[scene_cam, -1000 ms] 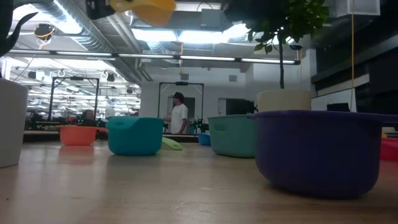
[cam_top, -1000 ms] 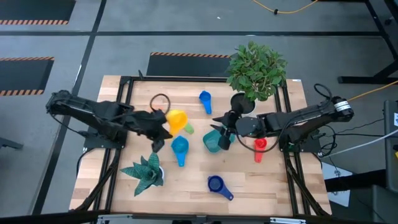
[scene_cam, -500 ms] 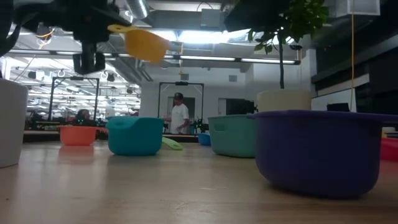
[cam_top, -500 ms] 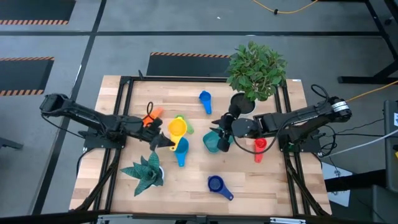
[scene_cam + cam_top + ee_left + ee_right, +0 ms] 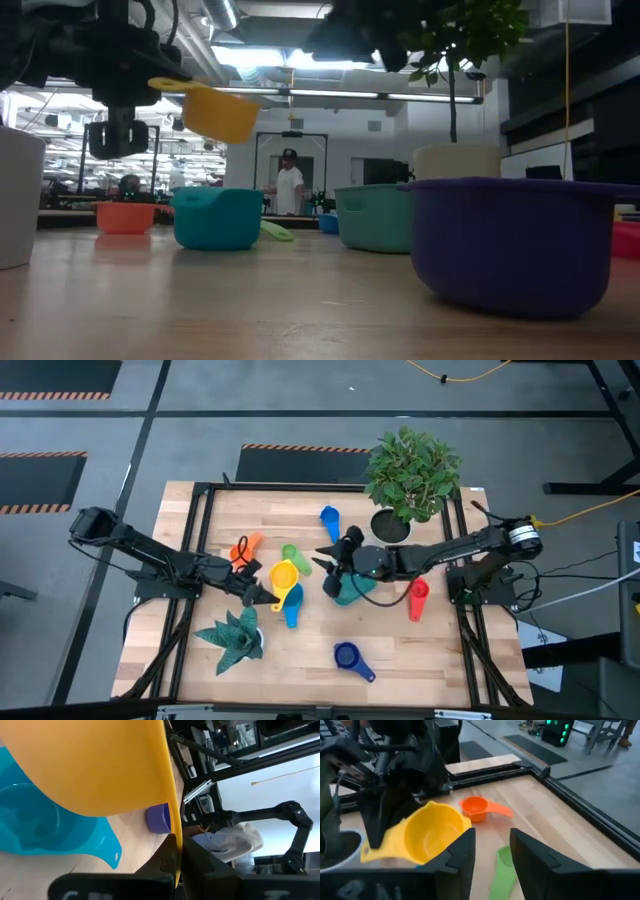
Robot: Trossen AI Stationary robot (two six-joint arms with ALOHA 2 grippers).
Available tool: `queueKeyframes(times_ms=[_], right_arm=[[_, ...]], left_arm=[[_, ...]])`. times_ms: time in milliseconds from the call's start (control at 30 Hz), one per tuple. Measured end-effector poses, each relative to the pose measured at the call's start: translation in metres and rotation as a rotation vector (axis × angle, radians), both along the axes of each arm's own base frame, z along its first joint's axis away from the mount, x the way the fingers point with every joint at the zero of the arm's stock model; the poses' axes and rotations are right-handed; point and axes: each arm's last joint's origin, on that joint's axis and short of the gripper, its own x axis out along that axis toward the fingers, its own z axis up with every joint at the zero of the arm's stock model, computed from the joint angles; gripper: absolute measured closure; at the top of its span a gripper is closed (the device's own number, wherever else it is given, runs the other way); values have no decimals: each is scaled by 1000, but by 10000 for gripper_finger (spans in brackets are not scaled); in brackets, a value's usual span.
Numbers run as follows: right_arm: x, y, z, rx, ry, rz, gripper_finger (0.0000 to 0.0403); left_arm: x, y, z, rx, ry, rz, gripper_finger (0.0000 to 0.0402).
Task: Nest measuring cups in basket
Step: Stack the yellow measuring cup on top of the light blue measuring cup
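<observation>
My left gripper (image 5: 267, 595) is shut on the yellow measuring cup (image 5: 284, 573), which hangs over the light blue cup (image 5: 291, 603) standing on the table. My right gripper (image 5: 324, 561) is open and holds nothing. It hovers above the left rim of the teal basket (image 5: 345, 593), its fingers pointing toward the yellow cup (image 5: 431, 835). The other cups lie on the wood: orange (image 5: 243, 548), green (image 5: 295, 557), mid blue (image 5: 331, 520), red (image 5: 418, 598) and dark blue (image 5: 350, 657). My left gripper pinches the yellow cup's flat handle (image 5: 175, 847) between its two fingers, near the handle's free end (image 5: 163, 85). The fingers come nearly level from the table's left. The cup is lifted clear with its mouth up, slightly tilted, above the light blue cup (image 5: 216, 218).
A succulent in a white pot (image 5: 235, 635) stands near the front left, close to my left arm. A leafy plant (image 5: 412, 470) in a whitish pot stands at the far right, beside my right arm. Black frame rails (image 5: 200, 520) border the table. A person stands far off in the room (image 5: 288, 185).
My left gripper has come down with the yellow cup, rolling as it sank, so the cup now hangs just above the light blue cup. My right gripper has moved toward the table's left, out over the teal basket.
</observation>
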Motion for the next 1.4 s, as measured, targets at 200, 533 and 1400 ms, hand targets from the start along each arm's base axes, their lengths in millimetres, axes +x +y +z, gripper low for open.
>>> queueKeyframes(times_ms=[200, 533, 1400], right_arm=[[21, -4, -14, 111, -117, 85, 276], [52, -22, -17, 220, -77, 219, 276], [76, -22, -44, 259, 211, 164, 276]], left_arm=[[2, -2, -4, 4, 18, -3, 401], [2, -2, -4, 8, 17, -10, 401], [2, -3, -5, 3, 20, -32, 401]])
